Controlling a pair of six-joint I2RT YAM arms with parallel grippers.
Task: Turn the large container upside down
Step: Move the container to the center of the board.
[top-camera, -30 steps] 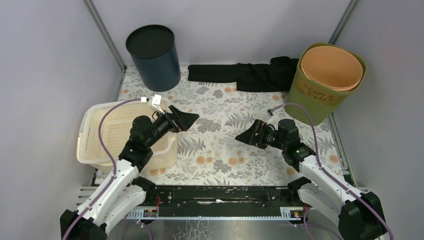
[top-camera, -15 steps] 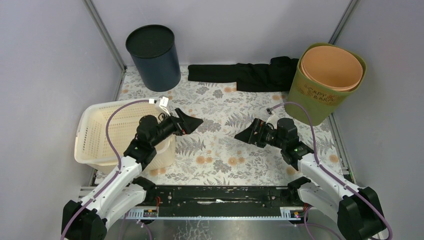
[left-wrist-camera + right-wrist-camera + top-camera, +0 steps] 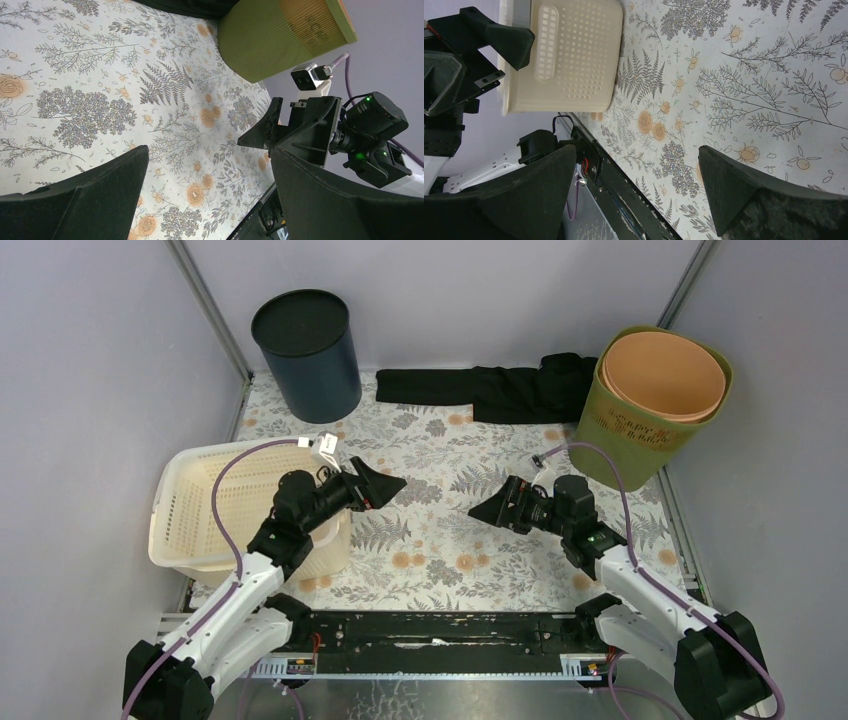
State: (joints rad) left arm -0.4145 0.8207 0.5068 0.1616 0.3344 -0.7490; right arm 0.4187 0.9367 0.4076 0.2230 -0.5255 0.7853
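Observation:
The large container is a cream perforated laundry basket (image 3: 190,540) standing open side up at the left of the table; its side wall also shows in the right wrist view (image 3: 574,60). My left gripper (image 3: 385,483) is open and empty, hovering just past the basket's right rim and pointing towards the table's middle; its jaws stand wide apart in the left wrist view (image 3: 209,150). My right gripper (image 3: 490,510) is open and empty over the middle right of the floral table, pointing left at the basket, with its jaws wide apart in the right wrist view (image 3: 638,148).
A dark blue cylindrical bin (image 3: 308,352) stands at the back left. A black cloth (image 3: 490,388) lies along the back. A green basket (image 3: 640,435) with an orange container (image 3: 665,375) inside stands at the back right. The black rail (image 3: 450,630) runs along the near edge.
My left arm lowered its gripper slightly, and the basket shifted a little to the left. In the last half second nothing visibly moved. The right arm stayed almost still.

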